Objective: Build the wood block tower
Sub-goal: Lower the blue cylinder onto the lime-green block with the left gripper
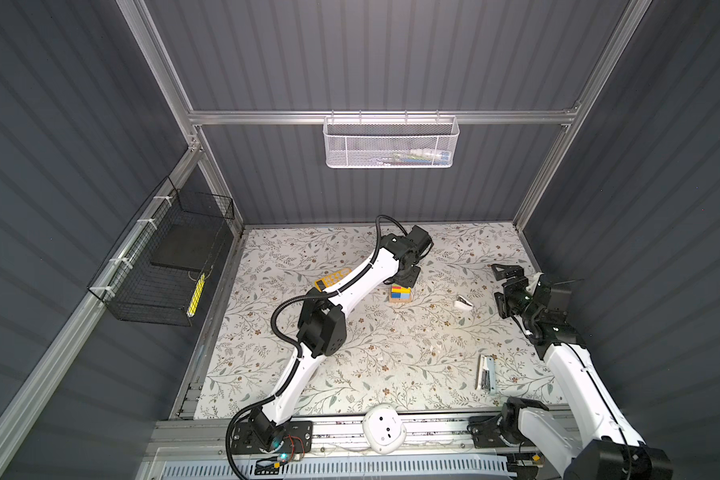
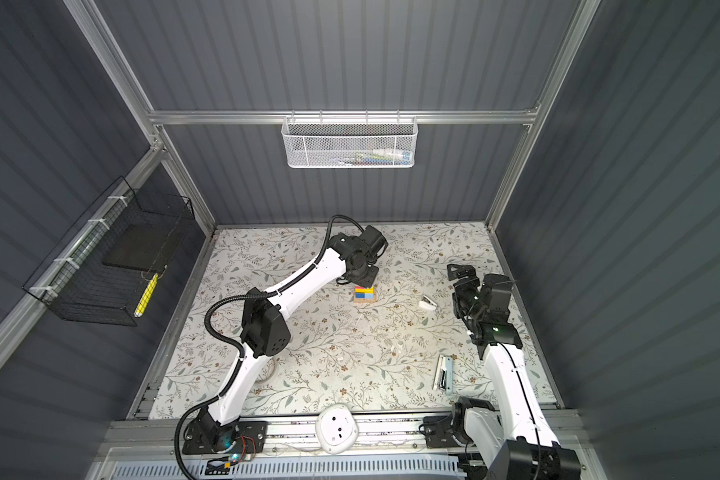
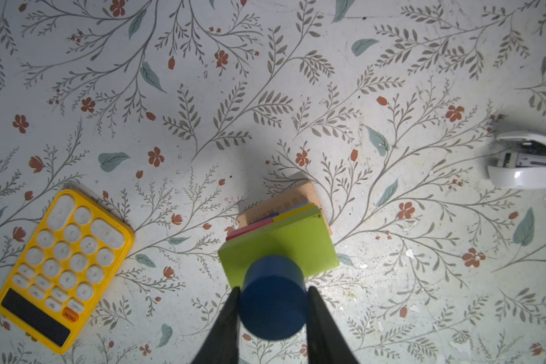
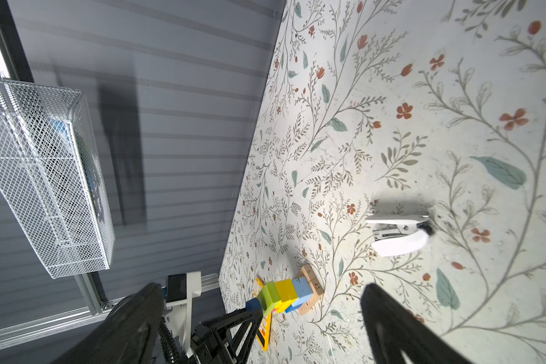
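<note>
Clamped in the left gripper (image 3: 273,290), the blue cylinder (image 3: 271,305) met the lime bar (image 3: 300,242) topping the wood block tower (image 1: 400,293) toward the table's (image 1: 350,374) far edge, so only letting go seemed left; the right gripper (image 1: 503,286) hung spread wide near the right edge.

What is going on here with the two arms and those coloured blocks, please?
The left gripper is closed on a blue cylinder, holding it at the lime bar that tops the wood block tower. Whether the cylinder is fully set down I cannot tell. The right gripper hangs open off to the side, holding nothing. A yellow calculator and a white stapler lie on the table, apart from the tower.
</note>
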Controlling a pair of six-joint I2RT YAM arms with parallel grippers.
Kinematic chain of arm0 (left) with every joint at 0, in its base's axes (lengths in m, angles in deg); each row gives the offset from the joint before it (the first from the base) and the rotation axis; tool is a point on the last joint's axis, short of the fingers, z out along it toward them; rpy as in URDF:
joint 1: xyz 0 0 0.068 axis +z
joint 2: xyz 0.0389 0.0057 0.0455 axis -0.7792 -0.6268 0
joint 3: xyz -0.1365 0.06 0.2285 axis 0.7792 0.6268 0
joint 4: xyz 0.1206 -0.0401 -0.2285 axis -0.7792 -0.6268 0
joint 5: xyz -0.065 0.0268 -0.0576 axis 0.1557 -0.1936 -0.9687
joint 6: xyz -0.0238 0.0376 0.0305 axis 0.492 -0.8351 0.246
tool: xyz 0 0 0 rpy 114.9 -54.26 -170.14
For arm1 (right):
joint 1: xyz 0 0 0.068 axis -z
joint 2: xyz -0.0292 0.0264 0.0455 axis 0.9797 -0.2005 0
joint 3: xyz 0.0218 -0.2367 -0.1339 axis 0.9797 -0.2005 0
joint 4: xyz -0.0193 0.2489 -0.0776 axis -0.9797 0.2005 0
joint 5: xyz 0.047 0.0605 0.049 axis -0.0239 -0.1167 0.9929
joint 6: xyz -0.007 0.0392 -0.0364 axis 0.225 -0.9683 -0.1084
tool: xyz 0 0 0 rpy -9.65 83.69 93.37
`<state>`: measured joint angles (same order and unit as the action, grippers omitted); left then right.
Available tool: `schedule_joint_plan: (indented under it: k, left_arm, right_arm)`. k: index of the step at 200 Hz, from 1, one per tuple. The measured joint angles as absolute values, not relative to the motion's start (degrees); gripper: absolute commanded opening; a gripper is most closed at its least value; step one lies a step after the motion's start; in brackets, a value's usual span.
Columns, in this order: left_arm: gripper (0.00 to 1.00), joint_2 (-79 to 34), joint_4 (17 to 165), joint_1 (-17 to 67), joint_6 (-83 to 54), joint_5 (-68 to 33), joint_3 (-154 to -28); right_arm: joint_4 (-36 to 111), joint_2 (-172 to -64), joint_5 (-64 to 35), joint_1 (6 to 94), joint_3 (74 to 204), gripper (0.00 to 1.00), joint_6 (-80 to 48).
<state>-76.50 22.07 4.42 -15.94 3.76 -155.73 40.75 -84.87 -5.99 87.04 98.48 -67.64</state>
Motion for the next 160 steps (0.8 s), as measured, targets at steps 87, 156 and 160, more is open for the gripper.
schedule_joint_plan:
  k: [87,156,160]
  left_arm:
    - [0.27,-76.5,23.0,4.4,-15.9,3.8,-155.7]
    - [0.27,-76.7,23.2,4.5,-15.9,3.8,-155.7]
    - [0.27,-76.7,23.2,4.5,-15.9,3.8,-155.7]
  right_arm:
    - [39.8,-85.3,-4.1,87.0,98.5,0.99,-67.7]
    - [39.8,-85.4,-3.9,87.3,98.5,0.99,-67.7]
    - [39.8,-85.4,-3.9,87.3,98.5,0.99,-67.7]
